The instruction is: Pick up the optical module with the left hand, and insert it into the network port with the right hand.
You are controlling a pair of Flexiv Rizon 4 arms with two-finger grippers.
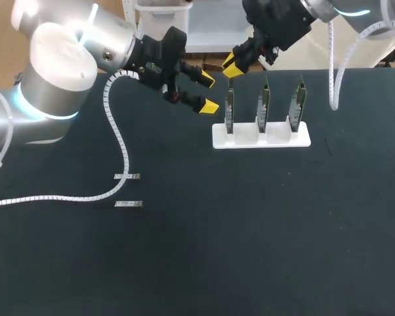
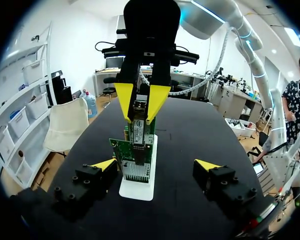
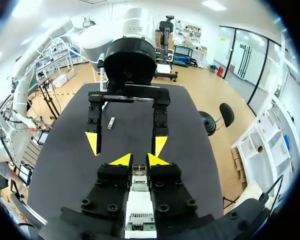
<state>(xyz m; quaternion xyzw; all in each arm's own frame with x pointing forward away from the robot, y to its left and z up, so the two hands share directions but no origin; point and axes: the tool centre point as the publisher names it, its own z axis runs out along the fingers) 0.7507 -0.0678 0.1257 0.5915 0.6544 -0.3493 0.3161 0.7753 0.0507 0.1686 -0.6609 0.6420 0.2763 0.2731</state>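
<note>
No readable text anywhere, print on the optical module [image 2: 138, 131] too small to read

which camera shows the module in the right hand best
The left wrist view: the module faces it, gripped by the right hand at the green card. The right wrist view shows only one end; the head view mostly hides it behind the hand.

Three network cards [image 1: 264, 105] stood side by side in a stand [image 1: 261, 136], far middle of table [image 1: 250, 250]. Right gripper [image 1: 229, 66] with an optical module [image 2: 138, 125] hung over the leftmost card [image 1: 230, 112], left gripper [image 1: 209, 93] beside it. Two spare modules [image 1: 127, 176] lay well left.
</note>
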